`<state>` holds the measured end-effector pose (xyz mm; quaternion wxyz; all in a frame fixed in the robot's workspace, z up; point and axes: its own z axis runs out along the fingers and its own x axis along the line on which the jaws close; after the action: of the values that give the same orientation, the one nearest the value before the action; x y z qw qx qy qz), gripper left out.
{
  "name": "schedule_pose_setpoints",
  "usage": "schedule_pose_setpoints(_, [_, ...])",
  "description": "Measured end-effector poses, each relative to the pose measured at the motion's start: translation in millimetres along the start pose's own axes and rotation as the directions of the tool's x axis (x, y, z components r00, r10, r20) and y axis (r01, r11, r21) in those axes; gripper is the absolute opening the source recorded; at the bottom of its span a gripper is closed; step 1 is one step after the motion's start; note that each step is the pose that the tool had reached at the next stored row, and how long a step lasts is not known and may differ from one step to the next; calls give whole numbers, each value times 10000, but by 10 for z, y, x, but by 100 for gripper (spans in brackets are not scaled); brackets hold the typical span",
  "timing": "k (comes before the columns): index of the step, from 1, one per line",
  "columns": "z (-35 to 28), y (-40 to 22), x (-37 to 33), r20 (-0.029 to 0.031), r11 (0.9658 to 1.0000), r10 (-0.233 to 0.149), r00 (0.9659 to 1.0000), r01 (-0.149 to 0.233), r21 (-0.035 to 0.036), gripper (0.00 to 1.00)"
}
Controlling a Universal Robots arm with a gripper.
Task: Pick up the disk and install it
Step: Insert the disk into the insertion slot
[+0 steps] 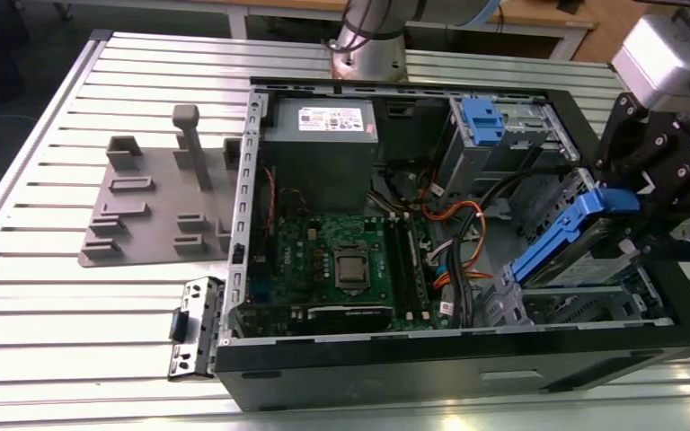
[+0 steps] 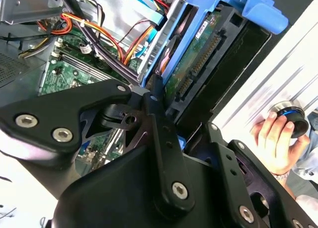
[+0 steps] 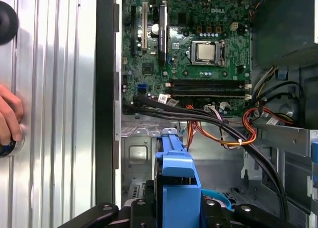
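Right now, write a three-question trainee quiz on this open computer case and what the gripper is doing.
1. True or false: the gripper is shut on the disk, holding it tilted over the case.
2. What colour is the rail frame on the disk? A red, B blue, C yellow.
3. In the exterior view, which lies on the table outside the case: the grey fixture plate or the motherboard?

Key: 1 true; 2 B; 3 the grey fixture plate.
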<state>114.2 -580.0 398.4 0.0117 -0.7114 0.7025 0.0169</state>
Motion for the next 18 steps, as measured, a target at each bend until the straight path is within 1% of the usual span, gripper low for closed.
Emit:
schedule_pose_setpoints(10, [148,-1,6,0,10000,-1,10000,1,-9,36])
schedule_pose_setpoints(17, [158,-1,7,0,10000,-1,10000,1,-9,37])
schedule_pose_setpoints(18, [158,-1,6,0,10000,-1,10000,1,-9,44])
